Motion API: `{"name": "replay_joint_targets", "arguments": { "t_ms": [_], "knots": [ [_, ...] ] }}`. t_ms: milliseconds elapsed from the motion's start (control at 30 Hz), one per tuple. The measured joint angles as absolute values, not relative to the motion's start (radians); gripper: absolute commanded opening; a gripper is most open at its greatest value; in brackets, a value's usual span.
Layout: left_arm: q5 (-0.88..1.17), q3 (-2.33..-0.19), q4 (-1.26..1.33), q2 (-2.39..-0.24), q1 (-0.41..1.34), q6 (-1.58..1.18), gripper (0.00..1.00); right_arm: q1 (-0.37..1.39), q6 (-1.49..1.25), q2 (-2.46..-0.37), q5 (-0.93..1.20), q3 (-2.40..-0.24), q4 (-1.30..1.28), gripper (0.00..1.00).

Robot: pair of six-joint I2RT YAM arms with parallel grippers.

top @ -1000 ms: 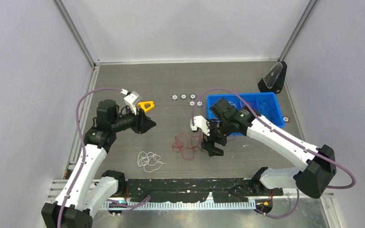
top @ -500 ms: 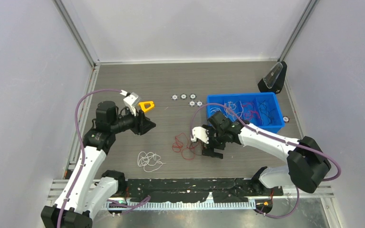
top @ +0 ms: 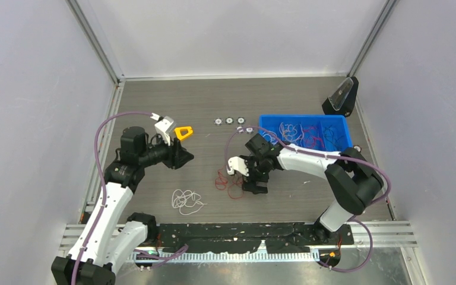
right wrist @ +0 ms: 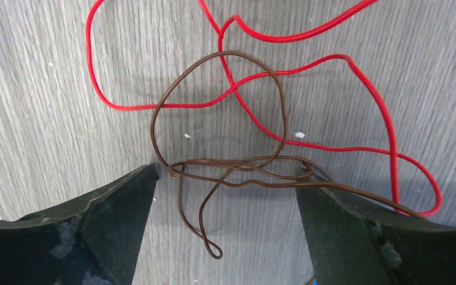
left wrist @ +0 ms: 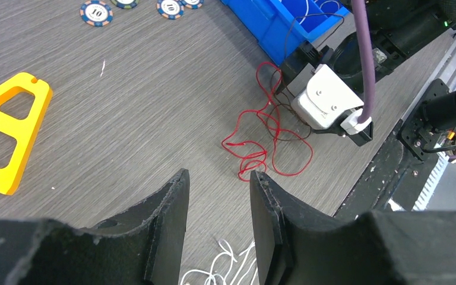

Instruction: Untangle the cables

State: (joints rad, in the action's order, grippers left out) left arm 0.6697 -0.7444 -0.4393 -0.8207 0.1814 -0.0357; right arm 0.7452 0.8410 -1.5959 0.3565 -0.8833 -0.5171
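Note:
A loose tangle of red cable (top: 228, 181) and brown cable lies on the table centre. In the right wrist view the brown cable (right wrist: 231, 53) loops over the red cable (right wrist: 124, 108). My right gripper (right wrist: 225, 175) is open, low over the table, with its jaws either side of the brown strands; it also shows in the top view (top: 250, 185). A white cable clump (top: 187, 200) lies apart at the front left. My left gripper (top: 187, 155) is open and empty, held above the table, left of the red cable (left wrist: 261, 142).
A blue bin (top: 303, 117) at the right holds more white, red and dark cables. Several poker chips (top: 233, 123) lie behind the tangle. A yellow triangle (top: 183, 132) lies near the left gripper. A black stand (top: 339, 98) is at the far right corner.
My right arm has swung left and down, away from the bin, until its open jaws straddle the brown cable. The left arm has not moved.

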Motion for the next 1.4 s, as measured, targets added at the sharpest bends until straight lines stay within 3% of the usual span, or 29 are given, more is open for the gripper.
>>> {"name": "replay_joint_targets", "arguments": {
  "t_ms": [67, 100, 133, 167, 233, 400, 533, 767, 967, 1133, 1267, 1400],
  "knots": [
    [0.665, -0.74, -0.439, -0.821, 0.181, -0.032, 0.42, 0.745, 0.86, -1.626, 0.365, -0.913, -0.532, 0.64],
    [0.663, -0.738, -0.439, -0.822, 0.181, -0.031, 0.42, 0.745, 0.871, -1.639, 0.369, -0.926, -0.538, 0.44],
    [0.661, -0.738, -0.44, -0.823, 0.181, -0.028, 0.42, 0.745, 0.878, -1.651, 0.373, -0.942, -0.546, 0.32],
    [0.657, -0.738, -0.439, -0.824, 0.181, -0.025, 0.42, 0.745, 0.889, -1.66, 0.381, -0.952, -0.553, 0.13],
    [0.652, -0.738, -0.439, -0.825, 0.181, -0.021, 0.41, 0.745, 0.892, -1.667, 0.398, -0.962, -0.568, 0.07],
    [0.647, -0.737, -0.443, -0.819, 0.181, -0.009, 0.41, 0.756, 0.862, -1.588, 0.435, -0.941, -0.626, 0.06],
    [0.647, -0.737, -0.448, -0.79, 0.181, 0.009, 0.4, 0.757, 0.794, -1.33, 0.458, -0.941, -0.682, 0.05],
    [0.648, -0.731, -0.445, -0.756, 0.181, 0.017, 0.41, 0.751, 0.607, -1.014, 0.438, -1.206, -0.752, 0.06],
    [0.652, -0.724, -0.44, -0.766, 0.181, 0.012, 0.42, 0.682, 0.49, -0.989, 0.373, -1.455, -0.822, 0.05],
    [0.659, -0.724, -0.437, -0.79, 0.181, 0.012, 0.44, 0.52, 0.43, -1.021, 0.34, -1.658, -0.902, 0.05],
    [0.676, -0.724, -0.431, -0.796, 0.181, 0.012, 0.57, 0.365, 0.414, -1.088, 0.343, -1.864, -0.948, 0.05],
    [0.721, -0.725, -0.397, -0.802, 0.19, -0.002, 0.7, 0.318, 0.384, -1.183, 0.375, -2.092, -0.974, 0.05]
  ]
}}
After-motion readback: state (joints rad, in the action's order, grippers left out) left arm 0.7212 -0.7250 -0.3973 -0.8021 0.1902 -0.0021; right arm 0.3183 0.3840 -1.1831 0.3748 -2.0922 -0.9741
